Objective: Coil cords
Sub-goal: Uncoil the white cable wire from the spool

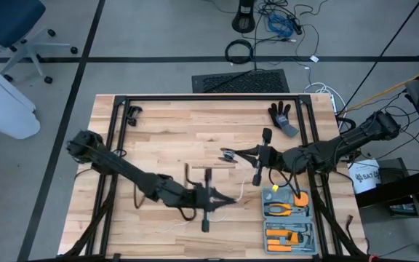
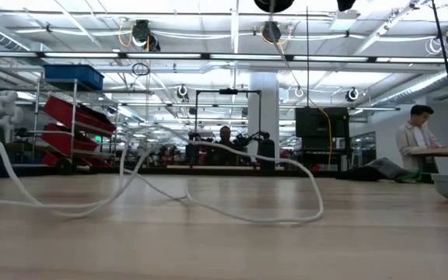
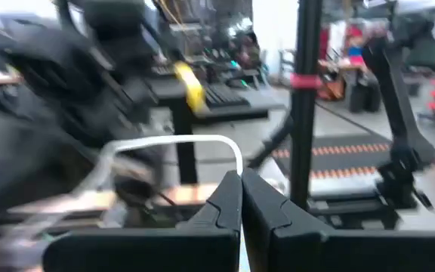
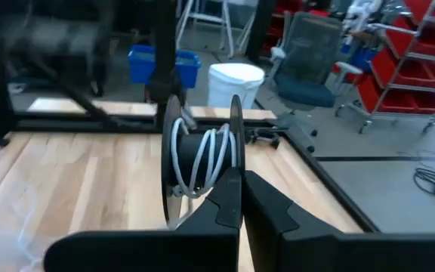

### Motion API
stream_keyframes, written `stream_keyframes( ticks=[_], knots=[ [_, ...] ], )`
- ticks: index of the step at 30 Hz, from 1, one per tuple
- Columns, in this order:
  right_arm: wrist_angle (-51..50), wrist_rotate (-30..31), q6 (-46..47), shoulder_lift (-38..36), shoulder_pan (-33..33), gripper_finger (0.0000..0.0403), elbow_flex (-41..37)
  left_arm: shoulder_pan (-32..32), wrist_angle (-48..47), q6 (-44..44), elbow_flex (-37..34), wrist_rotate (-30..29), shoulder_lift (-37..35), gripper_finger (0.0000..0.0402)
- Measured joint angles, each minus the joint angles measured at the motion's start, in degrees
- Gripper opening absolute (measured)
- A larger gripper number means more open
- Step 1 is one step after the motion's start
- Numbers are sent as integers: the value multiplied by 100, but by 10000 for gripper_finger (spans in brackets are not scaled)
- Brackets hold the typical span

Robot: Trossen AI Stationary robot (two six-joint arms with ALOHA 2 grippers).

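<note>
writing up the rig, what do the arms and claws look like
Both arms are dark, near-black jointed links with black cables looped alongside. The left claw and right claw each have two matte black angular fingers tapering to blunt tips. No markings or colour accents are visible except a small yellow tag on the right arm's cable.

On the bench (image 1: 158, 138), the reel (image 1: 228, 154) sits near the middle, held at the tip of the right gripper (image 1: 242, 153), which reaches in from the right. The left gripper (image 1: 233, 199) lies nearer, to the reel's near side, with the cord (image 1: 256, 177) running between them. A tool tray (image 1: 288, 218) occupies the near right corner; a glove (image 1: 282, 116) lies at the far right.
</note>
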Motion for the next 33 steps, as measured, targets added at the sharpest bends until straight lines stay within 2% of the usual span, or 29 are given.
stream_keyframes(
  ticks=[3,7,14,20,27,30,33],
  knots=[
    [248,-14,-166,-9,-27,0,0,27,-201,-133,19,108,286,1],
    [603,-53,-481,-42,-22,0,-2,124,-1111,-359,19,6,349,1],
    [838,-82,-901,-400,-21,0,-2,253,-2850,-788,21,-726,118,1],
    [446,-202,-614,-729,6,0,0,232,-4333,-1434,24,-1191,-283,1],
    [224,-216,-592,-997,175,0,-2,-14,-6228,-2557,24,-1208,-756,1],
    [100,-214,-587,-1114,222,0,-2,-195,-6691,-2921,24,-1206,-823,1],
    [-6,-214,-500,-1201,224,0,-2,-352,-6715,-3153,21,-1093,-820,4]
  ],
)
